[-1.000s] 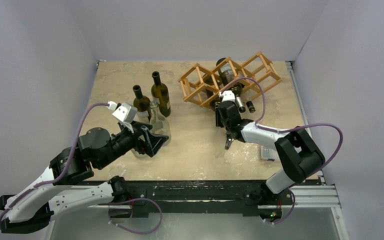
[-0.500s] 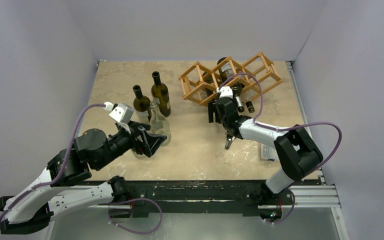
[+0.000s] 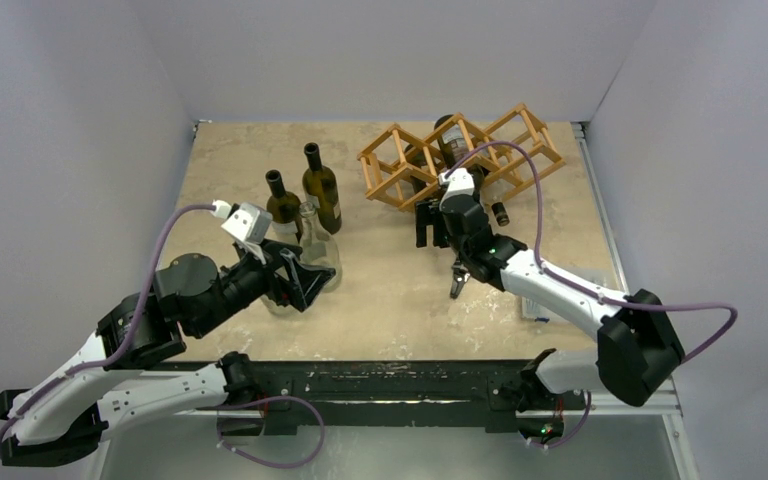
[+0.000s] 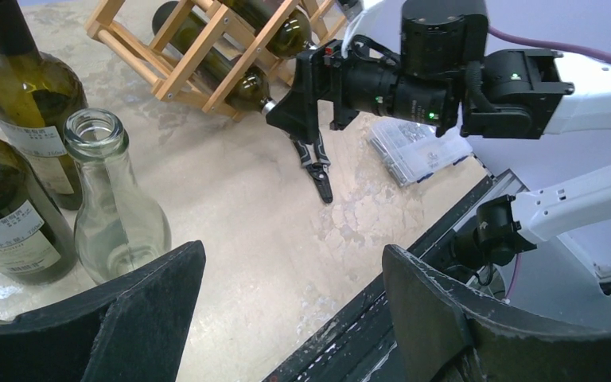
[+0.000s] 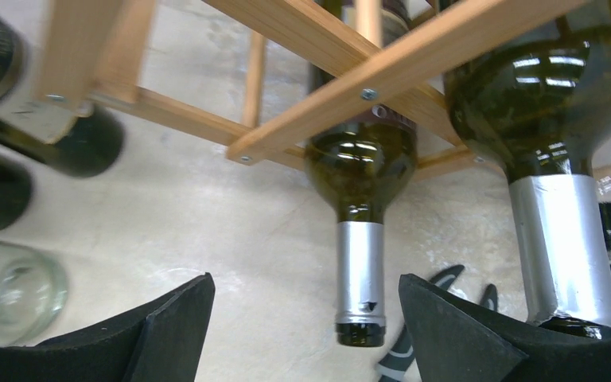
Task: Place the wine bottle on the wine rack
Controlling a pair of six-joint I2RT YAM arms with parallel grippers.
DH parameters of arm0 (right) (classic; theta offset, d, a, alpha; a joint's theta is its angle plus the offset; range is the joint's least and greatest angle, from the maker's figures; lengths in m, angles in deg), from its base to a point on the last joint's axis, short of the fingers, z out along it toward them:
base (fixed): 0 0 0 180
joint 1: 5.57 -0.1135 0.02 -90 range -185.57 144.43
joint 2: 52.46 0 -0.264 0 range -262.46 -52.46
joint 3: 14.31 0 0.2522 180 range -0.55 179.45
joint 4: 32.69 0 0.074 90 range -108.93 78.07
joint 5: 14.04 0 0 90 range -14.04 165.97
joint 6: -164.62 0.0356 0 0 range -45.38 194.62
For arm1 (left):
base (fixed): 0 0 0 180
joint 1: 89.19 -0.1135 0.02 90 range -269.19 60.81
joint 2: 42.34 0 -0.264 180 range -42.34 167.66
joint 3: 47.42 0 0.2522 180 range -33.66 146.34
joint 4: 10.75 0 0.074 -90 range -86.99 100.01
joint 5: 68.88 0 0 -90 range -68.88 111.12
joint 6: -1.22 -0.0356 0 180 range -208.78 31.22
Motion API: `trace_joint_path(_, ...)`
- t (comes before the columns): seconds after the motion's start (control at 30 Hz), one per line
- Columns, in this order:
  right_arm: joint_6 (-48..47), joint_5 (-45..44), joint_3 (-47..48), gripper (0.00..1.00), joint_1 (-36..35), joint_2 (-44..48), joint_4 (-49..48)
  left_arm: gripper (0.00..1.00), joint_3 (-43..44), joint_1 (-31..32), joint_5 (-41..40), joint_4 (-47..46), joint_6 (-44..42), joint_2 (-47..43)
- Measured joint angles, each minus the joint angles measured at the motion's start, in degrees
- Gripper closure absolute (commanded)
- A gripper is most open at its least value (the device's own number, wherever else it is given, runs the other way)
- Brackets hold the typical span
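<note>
Black left gripper (image 4: 290, 267) logged nearest: fingers spread wide, nothing between them, hardly altered over the last second. A clear bottle (image 4: 115, 199) is seen standing just beyond its left finger, with two dark bottles (image 4: 16, 223) beside it.

Further out on the worktop (image 4: 231, 207) a small black tool (image 4: 316, 165) is seen below the right arm. Its kind cannot be made out.

The change is at the right gripper (image 5: 304, 286). It was only partly open a second ago and is now spread wide, and the elbow has been swung out toward the right edge. Nothing is held. The wine bottle (image 5: 358, 167) is left lying in the rack (image 5: 382, 83), foil neck pointing out at the gripper and clear of both fingers. Release is judged made and the bottle placed, with only a withdrawal left.

Not settled:
- The bottle's body is masked by bars, so its seating depth cannot be checked.
- A second foil-necked bottle (image 5: 557, 215) lies just beside it. Which of the two was let go is inferred from position only.
- From above, the right fingers are partly covered by the wrist.
- The left of the right wrist view is blurred.
</note>
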State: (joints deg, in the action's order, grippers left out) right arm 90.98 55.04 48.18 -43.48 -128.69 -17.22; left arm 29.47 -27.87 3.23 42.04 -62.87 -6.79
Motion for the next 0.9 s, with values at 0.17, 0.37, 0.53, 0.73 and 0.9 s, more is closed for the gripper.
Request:
trace_joint_path(0.17, -0.83, 8.09, -0.15, 0.07, -0.33, 6.86, -0.15, 0.18, 1.57, 0.00, -0.52, 0.24, -0.20, 0.35)
trace_joint_path(0.37, -1.38, 20.06, 0.46, 0.06, -0.68, 13.79, -3.76, 0.16, 3.19, 0.00, -1.79, 1.16, -1.03, -1.86)
trace_joint_path(0.53, -1.38, 25.46, 5.16, 0.05, -3.45, 11.02, -5.44, 0.16, 4.52, 0.00, -3.45, 3.50, -1.53, -3.61)
trace_joint_path(0.73, -0.98, 26.45, 13.79, 0.07, -11.15, 3.15, -6.91, 0.16, 5.16, 0.00, -6.58, 7.41, -1.51, -6.93)
trace_joint_path(0.9, 0.26, 25.81, 22.12, 0.08, -15.65, -4.61, -6.75, 0.16, 6.64, 0.00, -9.33, 10.36, -1.49, -8.96)
